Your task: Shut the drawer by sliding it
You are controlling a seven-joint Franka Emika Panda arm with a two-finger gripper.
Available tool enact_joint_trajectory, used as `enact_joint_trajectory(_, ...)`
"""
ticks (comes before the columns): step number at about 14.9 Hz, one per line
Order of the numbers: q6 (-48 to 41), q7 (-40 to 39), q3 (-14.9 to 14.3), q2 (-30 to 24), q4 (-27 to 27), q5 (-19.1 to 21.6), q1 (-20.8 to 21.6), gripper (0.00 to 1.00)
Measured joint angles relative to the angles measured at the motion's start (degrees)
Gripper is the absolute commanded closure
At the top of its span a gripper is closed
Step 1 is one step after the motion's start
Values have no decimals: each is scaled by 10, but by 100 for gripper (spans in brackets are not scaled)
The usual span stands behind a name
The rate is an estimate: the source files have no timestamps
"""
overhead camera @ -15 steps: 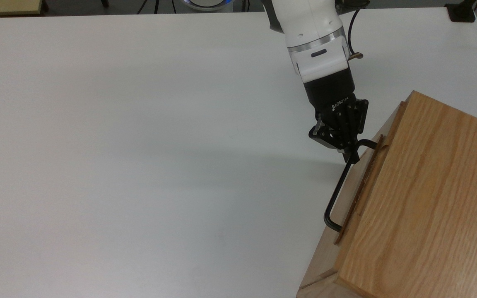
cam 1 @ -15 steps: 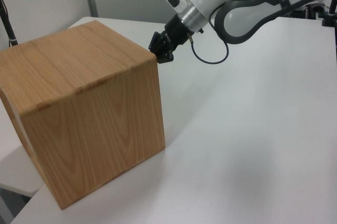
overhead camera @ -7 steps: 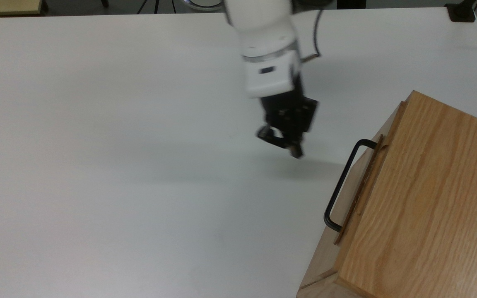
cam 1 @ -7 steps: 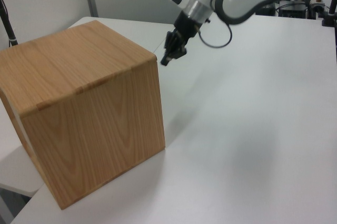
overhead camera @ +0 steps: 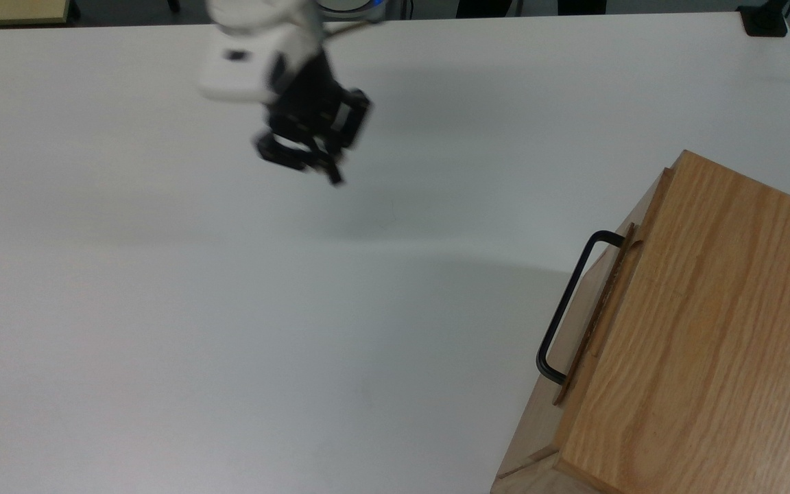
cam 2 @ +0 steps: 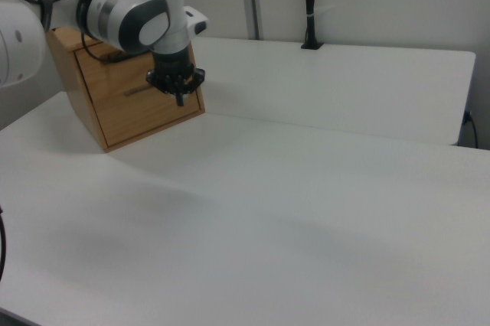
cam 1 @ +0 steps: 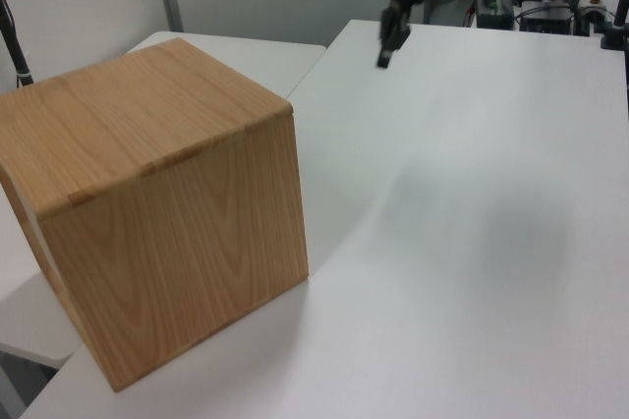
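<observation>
With the drawer (overhead camera: 611, 302) seated nearly flush in the cabinet (overhead camera: 703, 343) at the tabletop's (overhead camera: 162, 309) lower-right corner in the top view, hold the gripper (overhead camera: 313, 154), fingers closed, well apart, and confirm closure.

Top view looks steeply down on the table (overhead camera: 162, 309); left and right views face across it from opposite ends, sharing the cabinet (cam 1: 157, 203).

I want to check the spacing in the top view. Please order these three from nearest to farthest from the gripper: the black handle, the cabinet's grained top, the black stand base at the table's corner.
From the gripper:
1. Black handle, toward the top view's lower right.
2. Cabinet's grained top, just beyond it.
3. Black stand base, upper right corner.
</observation>
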Motion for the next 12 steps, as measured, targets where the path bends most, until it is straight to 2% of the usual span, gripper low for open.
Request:
enact_joint_trajectory(3,-68,84,-32,-23,-1,-47,-7,100)
enact_joint_trajectory(6,-114,188,-36,-38,-2,-93,-6,100)
enact_joint_trajectory(8,-144,265,-48,-59,-2,-106,-4,98)
enact_joint_trajectory(10,-178,314,-56,-80,-2,-108,-4,86)
enact_joint_trajectory(11,-188,327,-57,-91,-2,-114,-1,77)
enact_joint_trajectory(12,-195,337,-59,-101,-2,-126,6,74)
